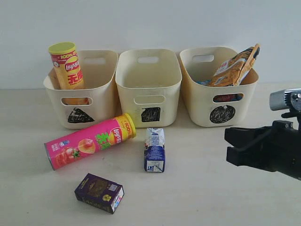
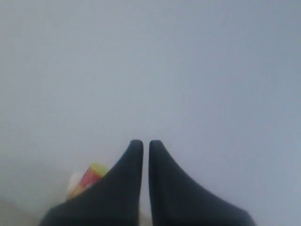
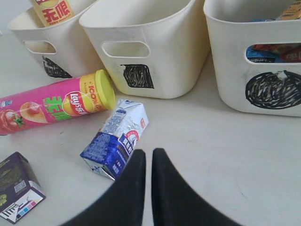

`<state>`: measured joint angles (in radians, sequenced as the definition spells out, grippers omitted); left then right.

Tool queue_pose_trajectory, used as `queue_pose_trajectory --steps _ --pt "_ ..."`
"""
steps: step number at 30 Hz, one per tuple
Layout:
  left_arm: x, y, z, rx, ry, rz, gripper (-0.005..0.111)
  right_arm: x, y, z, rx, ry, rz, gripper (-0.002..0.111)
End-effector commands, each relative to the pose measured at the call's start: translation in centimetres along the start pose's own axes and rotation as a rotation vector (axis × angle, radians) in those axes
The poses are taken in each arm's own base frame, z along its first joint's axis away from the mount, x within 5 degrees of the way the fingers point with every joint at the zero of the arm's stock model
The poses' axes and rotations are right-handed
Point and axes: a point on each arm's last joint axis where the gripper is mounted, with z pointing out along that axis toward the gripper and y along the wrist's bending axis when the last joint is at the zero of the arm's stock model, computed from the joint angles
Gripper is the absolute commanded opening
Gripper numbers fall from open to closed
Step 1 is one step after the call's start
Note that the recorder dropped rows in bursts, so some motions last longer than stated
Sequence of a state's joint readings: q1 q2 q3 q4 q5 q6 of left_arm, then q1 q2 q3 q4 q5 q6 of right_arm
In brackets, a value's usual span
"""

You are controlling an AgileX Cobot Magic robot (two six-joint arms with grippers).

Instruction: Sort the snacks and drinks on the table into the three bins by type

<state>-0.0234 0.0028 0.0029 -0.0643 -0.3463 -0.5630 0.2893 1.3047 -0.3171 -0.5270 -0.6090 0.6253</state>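
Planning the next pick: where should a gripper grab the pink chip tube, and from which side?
Likely mid-length on the pink tube, coming from straight above with jaws across its width. It lies on its side on the table, so both round flanks are exposed, and the middle keeps it balanced.

The right gripper (image 3: pixel 148 153) hung with fingers (image 3: pixel 131 188) pressed together, well to the right of the blue carton (image 3: pixel 115 139) lying on the desk (image 3: pixel 202 155); the pink tube (image 3: pixel 51 106) lay near the square bin (image 3: pixel 174 56).

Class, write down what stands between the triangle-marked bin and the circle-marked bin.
The square-marked bin stands there, flanked by the triangle-marked bin and the circle-marked bin; the exterior view shows this best.
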Motion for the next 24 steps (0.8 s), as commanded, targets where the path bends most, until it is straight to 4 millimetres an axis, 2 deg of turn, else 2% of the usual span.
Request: queue_pose_trajectory --steps 1,4,7,10,13,16,19,21,24 --pt "-2.2 -2.1 -0.2 0.199 -0.204 0.019 0.004 -0.1 0.2 -0.1 -0.019 -0.007 -0.010 0.001" --pt "-3.7 -3.6 1.2 0.232 -0.199 0.075 0.004 0.0 0.2 -0.1 -0.023 -0.005 -0.014 0.001" --pt "-5.0 -5.2 3.5 0.253 -0.146 0.127 0.004 0.0 0.3 -0.1 -0.026 -0.002 -0.009 0.001" --pt "-6.0 -7.2 6.8 0.301 -0.044 0.228 0.004 0.0 0.2 -0.1 -0.024 0.002 -0.011 0.001" --pt "-6.3 -8.5 10.6 0.319 0.104 0.442 0.004 0.0 0.2 -0.1 -0.024 0.004 -0.009 0.001" --pt "-5.6 -8.0 14.5 0.246 0.298 0.559 0.004 0.2 0.2 -0.1 -0.023 0.007 -0.008 0.001" --pt "-4.9 -6.8 17.6 0.150 0.423 0.693 0.004 0.2 0.3 -0.1 -0.025 0.009 -0.012 0.001" --pt "-4.5 -5.5 19.0 0.067 0.475 0.781 0.004 0.2 0.3 -0.1 -0.025 0.009 -0.012 0.001" --pt "-3.6 -3.2 20.2 -0.082 0.523 0.896 0.004 0.2 0.3 -0.1 -0.025 0.009 -0.015 0.001"
